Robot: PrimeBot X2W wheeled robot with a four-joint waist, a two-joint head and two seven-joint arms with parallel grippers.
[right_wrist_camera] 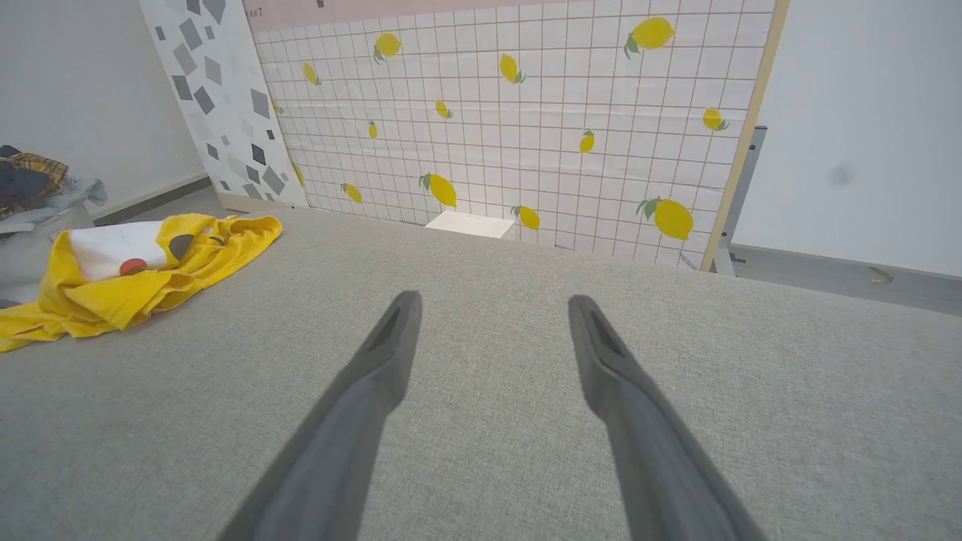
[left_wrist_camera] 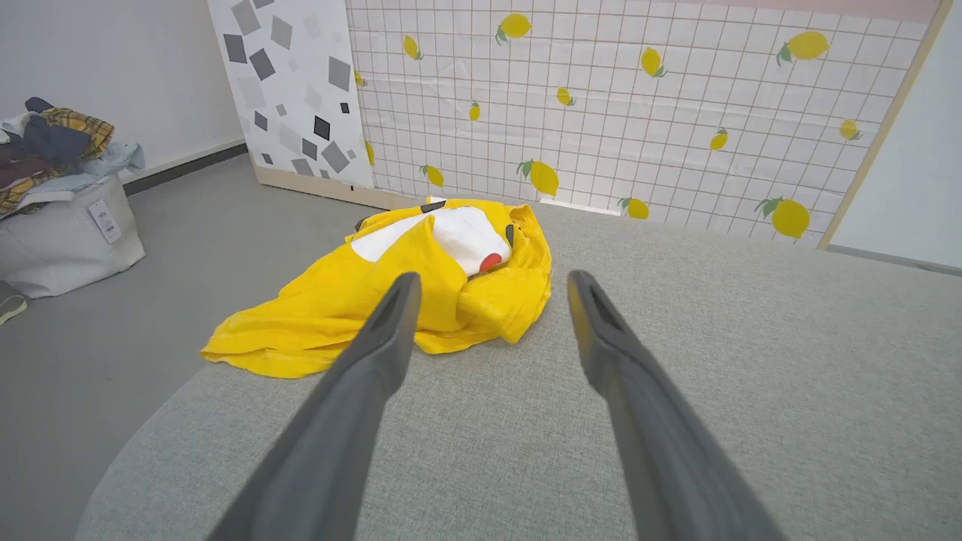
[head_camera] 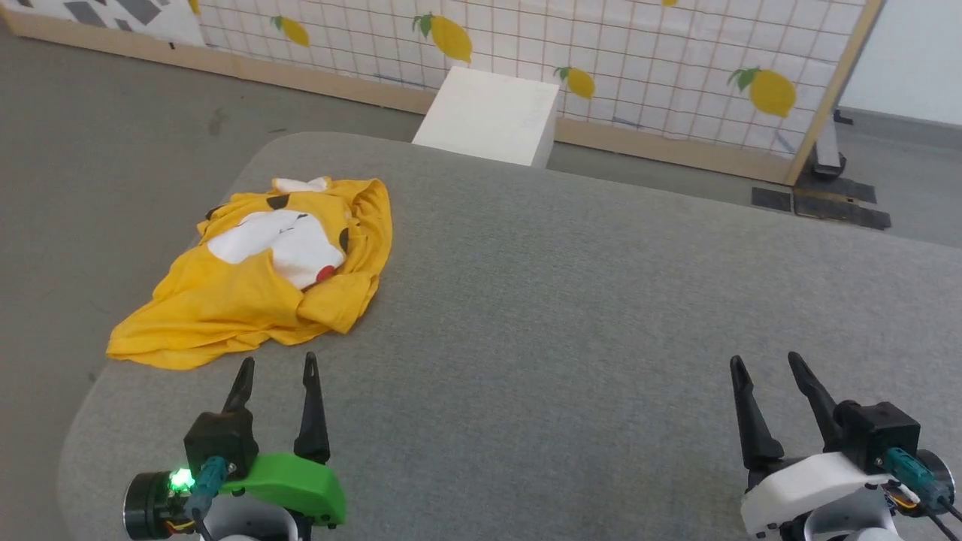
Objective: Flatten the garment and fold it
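I am holding my left hand [head_camera: 278,366] open over the near left part of the grey table [head_camera: 571,300], fingers spread and gripping nothing. My right hand [head_camera: 764,361] is gaping open too, by the near right corner. The garment [head_camera: 255,285] is lying crumpled along the table's left edge toward the far left corner, print partly showing, one corner drooping over that edge, just beyond my left fingertips.
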